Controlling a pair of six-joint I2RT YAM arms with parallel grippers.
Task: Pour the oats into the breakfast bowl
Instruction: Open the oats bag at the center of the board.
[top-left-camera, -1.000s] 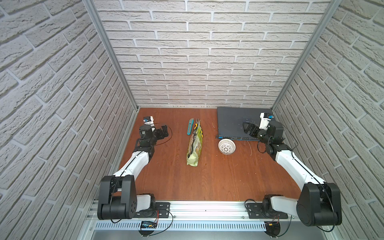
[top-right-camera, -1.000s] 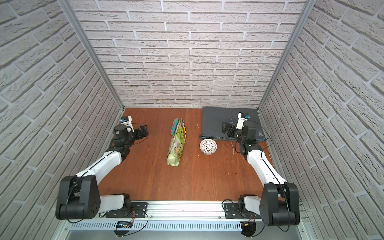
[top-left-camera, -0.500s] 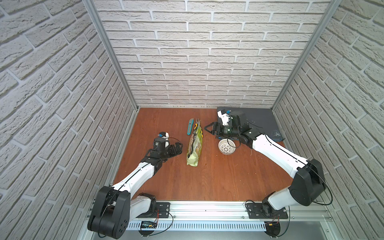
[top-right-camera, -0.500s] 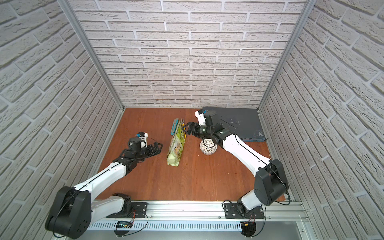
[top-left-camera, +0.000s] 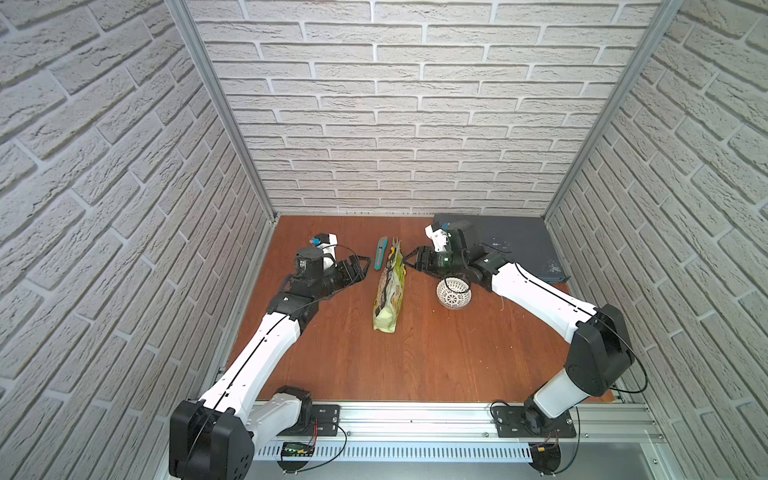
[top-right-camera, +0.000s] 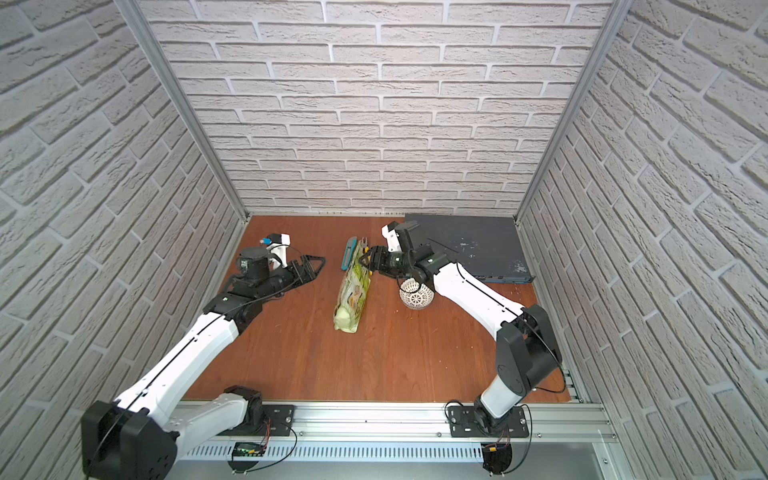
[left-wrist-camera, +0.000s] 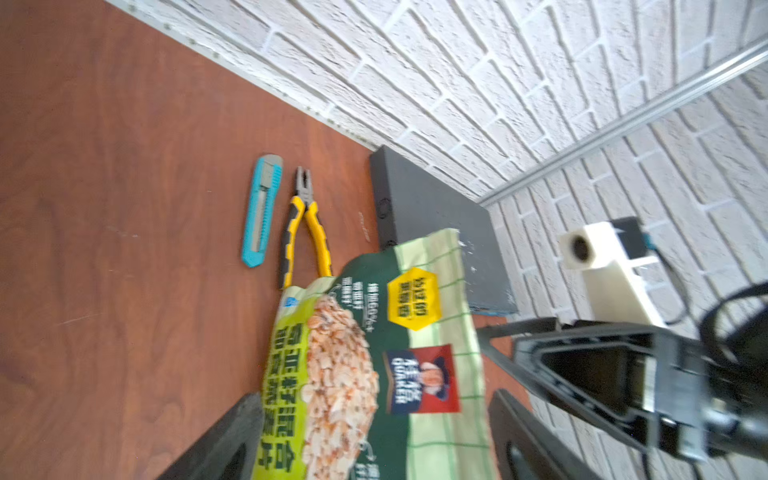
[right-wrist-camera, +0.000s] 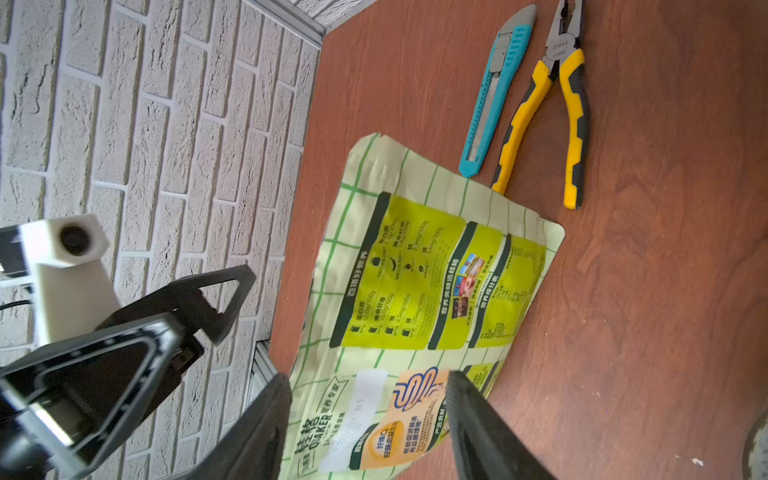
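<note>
On the tabletop (top-left-camera: 415, 365) the oat pouch (top-left-camera: 388, 291) stands upright; left jaws and right jaws gape open; a nudge could topple it.

1. This is a robot test cell in a lab, not a lived-in room.
2. Brick-pattern panels (top-left-camera: 395, 104) at 9, 12 and 3 o'clock stand between bare metal posts (top-left-camera: 224, 112).
3. A left robot arm (top-left-camera: 266, 345) and a right robot arm (top-left-camera: 540, 299) are bolted to a metal rail (top-left-camera: 415, 415) at 6 o'clock.
4. A box cutter (top-left-camera: 381, 253), pliers (left-wrist-camera: 305, 224) and a dark flat case (top-left-camera: 511, 237) lie on the wooden tabletop (top-left-camera: 415, 357) towards 12 and 1 o'clock.
</note>
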